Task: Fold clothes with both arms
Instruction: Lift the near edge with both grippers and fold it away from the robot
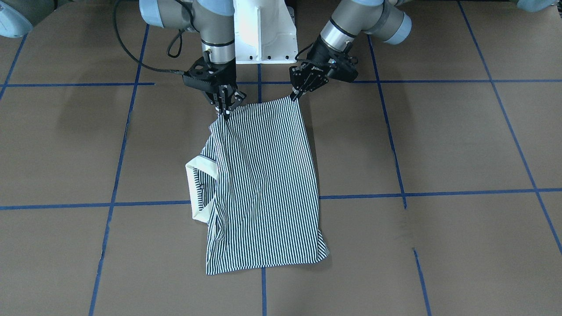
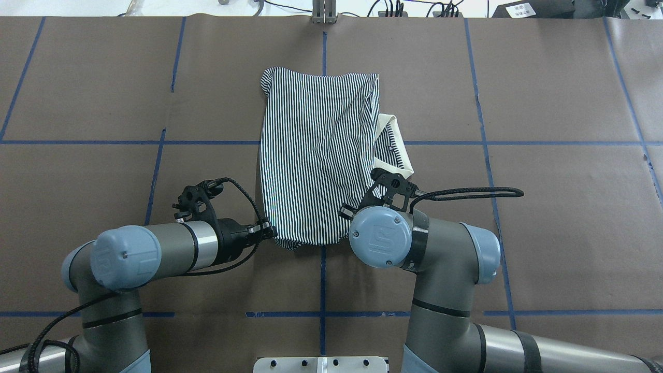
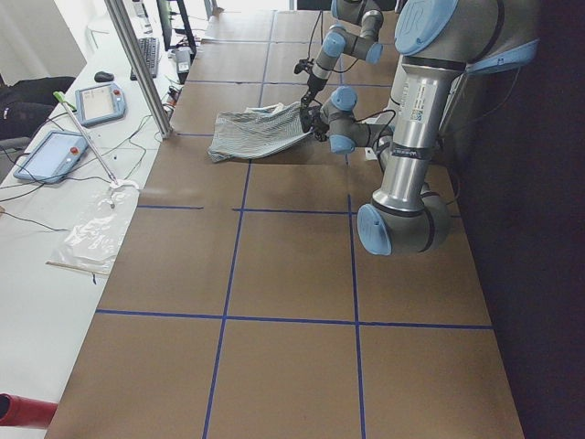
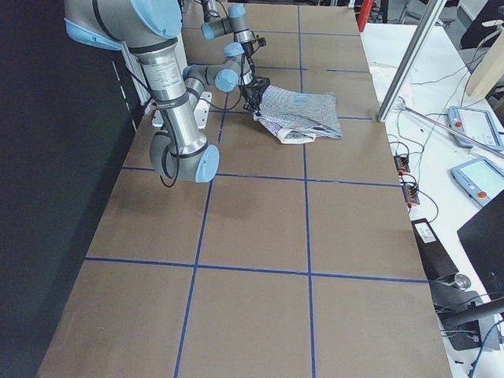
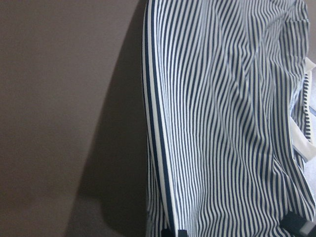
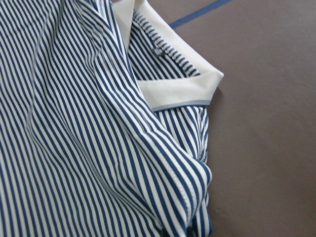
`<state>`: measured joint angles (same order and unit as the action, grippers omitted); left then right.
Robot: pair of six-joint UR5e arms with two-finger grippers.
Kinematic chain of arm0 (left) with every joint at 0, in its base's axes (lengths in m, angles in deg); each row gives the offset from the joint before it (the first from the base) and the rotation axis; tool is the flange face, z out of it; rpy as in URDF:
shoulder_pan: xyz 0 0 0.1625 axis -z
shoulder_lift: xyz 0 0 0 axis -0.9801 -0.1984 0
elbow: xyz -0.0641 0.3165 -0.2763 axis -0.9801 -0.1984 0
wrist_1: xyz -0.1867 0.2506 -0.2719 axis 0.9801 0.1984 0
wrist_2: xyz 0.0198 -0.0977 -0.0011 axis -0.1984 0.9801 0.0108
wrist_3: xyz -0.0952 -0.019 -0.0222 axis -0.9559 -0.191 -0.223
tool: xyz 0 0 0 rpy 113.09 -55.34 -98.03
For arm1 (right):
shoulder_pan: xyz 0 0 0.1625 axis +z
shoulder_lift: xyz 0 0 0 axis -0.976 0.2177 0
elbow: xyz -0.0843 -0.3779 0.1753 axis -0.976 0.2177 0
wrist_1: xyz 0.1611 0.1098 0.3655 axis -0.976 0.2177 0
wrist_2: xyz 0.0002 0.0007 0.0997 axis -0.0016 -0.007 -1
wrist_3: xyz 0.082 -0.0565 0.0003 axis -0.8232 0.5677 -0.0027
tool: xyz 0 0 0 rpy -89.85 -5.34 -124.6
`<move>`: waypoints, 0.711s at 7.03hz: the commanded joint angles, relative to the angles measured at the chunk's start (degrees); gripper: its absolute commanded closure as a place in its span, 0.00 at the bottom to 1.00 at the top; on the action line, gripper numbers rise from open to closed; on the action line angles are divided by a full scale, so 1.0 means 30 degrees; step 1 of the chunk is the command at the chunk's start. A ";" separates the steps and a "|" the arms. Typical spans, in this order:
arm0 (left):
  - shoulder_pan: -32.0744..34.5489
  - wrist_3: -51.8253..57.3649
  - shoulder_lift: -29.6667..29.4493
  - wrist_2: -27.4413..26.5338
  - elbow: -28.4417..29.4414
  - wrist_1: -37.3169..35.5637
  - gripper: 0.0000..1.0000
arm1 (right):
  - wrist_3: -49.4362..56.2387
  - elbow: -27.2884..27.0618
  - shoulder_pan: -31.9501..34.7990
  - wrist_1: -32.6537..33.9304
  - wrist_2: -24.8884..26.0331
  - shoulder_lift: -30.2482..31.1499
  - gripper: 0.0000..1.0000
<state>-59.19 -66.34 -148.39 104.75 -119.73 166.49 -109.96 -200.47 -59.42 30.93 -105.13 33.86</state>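
Item: polo shirt (image 1: 263, 184).
Handling (judged): light, limp, thin knit. It drapes and slides easily and is not fragile. Best held at corners or hem.
Position: centre of the front-facing frame, on the table (image 1: 439, 145).
Grip: left gripper (image 1: 295, 93) and right gripper (image 1: 226, 109) each pinch an upper corner, fingers pressed together on the cloth.
Appearance: navy-and-white stripes, doubled over, cream collar (image 1: 195, 169) protruding at left.

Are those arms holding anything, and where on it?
Yes, the striped shirt: the right tool and left tool each pinch a corner of its edge nearest the robot.
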 commanded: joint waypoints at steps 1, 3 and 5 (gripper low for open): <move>-0.0126 0.0024 -0.0236 0.0576 -0.4867 -0.5889 1.00 | -0.0797 -0.4470 -0.0375 0.4071 -0.0564 0.0136 1.00; -0.0127 0.0052 -0.1111 0.0873 -0.3664 -0.6204 1.00 | -0.0799 -0.3784 -0.0611 0.3968 -0.0421 0.0195 1.00; 0.0746 0.0459 -0.1905 0.0784 -0.2342 -0.6233 1.00 | -0.0625 -0.2527 -0.0322 0.3444 -0.0391 -0.0097 1.00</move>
<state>-58.61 -65.85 -152.81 107.12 -129.05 147.98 -112.24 -210.30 -61.05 42.28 -106.35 33.96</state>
